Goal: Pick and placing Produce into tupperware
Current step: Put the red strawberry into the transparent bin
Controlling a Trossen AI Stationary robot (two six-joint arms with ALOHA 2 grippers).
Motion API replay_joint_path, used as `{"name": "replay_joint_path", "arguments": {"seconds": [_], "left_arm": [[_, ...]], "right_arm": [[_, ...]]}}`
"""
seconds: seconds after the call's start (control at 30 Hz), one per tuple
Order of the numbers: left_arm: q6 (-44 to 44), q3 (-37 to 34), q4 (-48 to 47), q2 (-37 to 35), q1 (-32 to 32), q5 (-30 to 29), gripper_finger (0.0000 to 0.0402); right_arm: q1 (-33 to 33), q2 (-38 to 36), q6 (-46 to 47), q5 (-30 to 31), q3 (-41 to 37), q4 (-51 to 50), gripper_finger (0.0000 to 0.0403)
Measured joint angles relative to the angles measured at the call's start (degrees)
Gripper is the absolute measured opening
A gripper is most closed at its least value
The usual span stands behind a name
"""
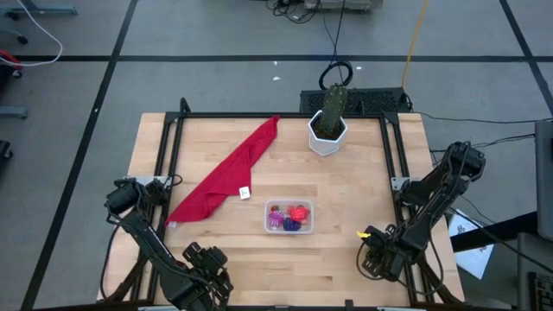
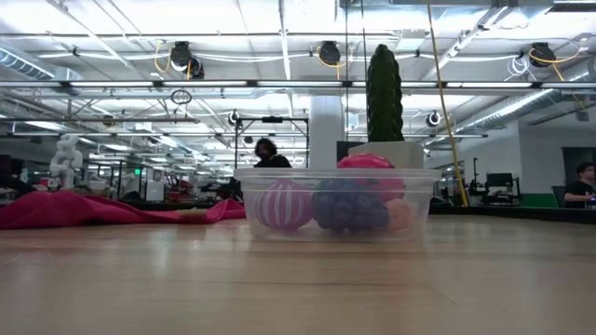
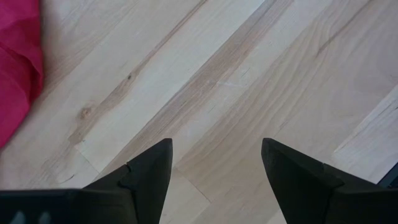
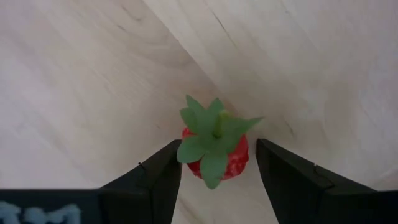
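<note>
The clear tupperware (image 1: pixel 288 218) stands near the table's middle, toward the near edge. Inside it lie pink, purple and red produce (image 2: pixel 321 205). A red strawberry with green leaves (image 4: pixel 214 146) sits between the fingers of my right gripper (image 4: pixel 216 144). That gripper is at the table's near right (image 1: pixel 373 255) and points down. My left gripper (image 3: pixel 216 149) waits open over bare wood at the near left (image 1: pixel 206 262). My right gripper has the strawberry between its two fingers, at the red body's sides (image 4: pixel 239 163) just under the leaves. The fingers come from above, pointing down. The strawberry stands upright, leaves up toward the wrist. Whether its bottom rests on the table cannot be seen.
A long red cloth (image 1: pixel 229 173) lies slantwise across the table's left half. A white pot with a green cactus (image 1: pixel 328 130) stands at the far edge, behind the tupperware. A small yellow piece (image 1: pixel 362 233) shows beside my right gripper. Bare wood lies between the tupperware and both grippers.
</note>
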Motion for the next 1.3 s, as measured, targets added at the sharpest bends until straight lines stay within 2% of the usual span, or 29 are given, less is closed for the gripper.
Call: {"name": "replay_joint_path", "arguments": {"seconds": [0.33,0.7,0.97,1.3], "left_arm": [[0.00,0.00,0.00,0.00,0.00,0.00,0.0253],[-0.01,0.00,0.26,0.00,0.00,0.02,0.0253],[0.00,0.00,0.36,0.00,0.00,0.01,0.0253],[0.00,-0.02,0.39,0.00,0.00,0.00,0.0253]], "right_arm": [[-0.01,0.28,-0.01,0.04,0.06,0.08,0.0197],[-0.24,0.33,-0.86,-0.01,-0.01,0.12,0.0139],[-0.70,0.33,-1.87,1.33,-0.03,0.23,0.0137],[-6.60,0.20,-11.79,2.10,-0.06,1.28,0.0137]]}}
